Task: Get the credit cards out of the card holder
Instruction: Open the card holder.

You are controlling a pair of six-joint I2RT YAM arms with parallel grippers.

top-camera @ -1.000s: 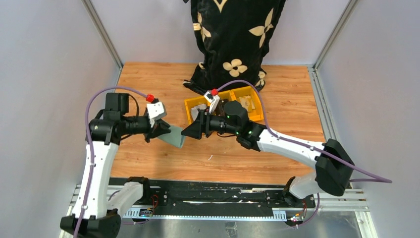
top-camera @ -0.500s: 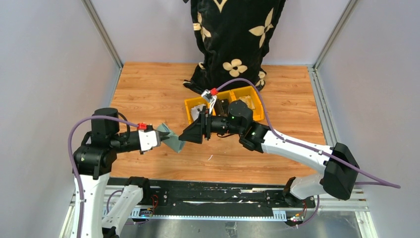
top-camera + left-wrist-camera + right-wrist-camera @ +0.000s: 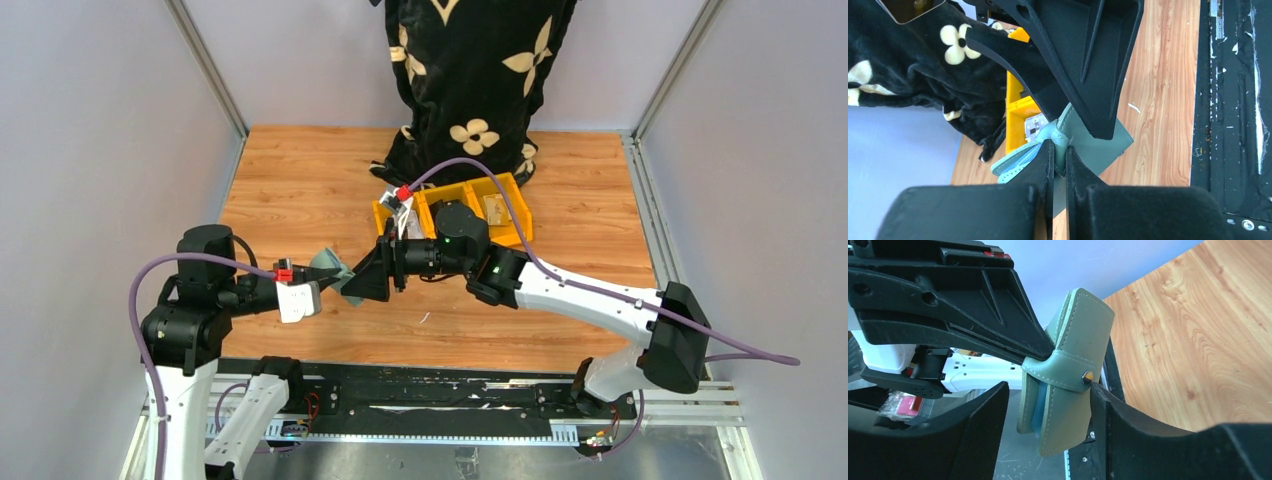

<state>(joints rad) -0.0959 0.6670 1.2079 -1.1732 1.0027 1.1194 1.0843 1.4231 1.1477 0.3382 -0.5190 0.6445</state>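
The card holder [image 3: 333, 268] is a pale grey-green folding wallet held in the air above the table's near left. My left gripper [image 3: 322, 287] is shut on its closing strap, seen up close in the left wrist view [image 3: 1059, 148] with the holder's flap [image 3: 1108, 147] beyond. My right gripper [image 3: 362, 284] is open, one finger on each side of the holder [image 3: 1075, 347]; the right finger [image 3: 1143, 435] touches its snap tab. A blue layer [image 3: 1040, 407] shows between the flaps. I cannot tell if it is a credit card.
Yellow plastic bins [image 3: 505, 215] stand behind the right arm on the wooden table [image 3: 580, 250], with small items in them. A black cloth with cream flowers [image 3: 470, 80] hangs at the back. A black rail [image 3: 400, 385] runs along the near edge.
My left gripper has risen a little at the near left, still holding the holder. My right gripper has moved to the left and now straddles the holder.
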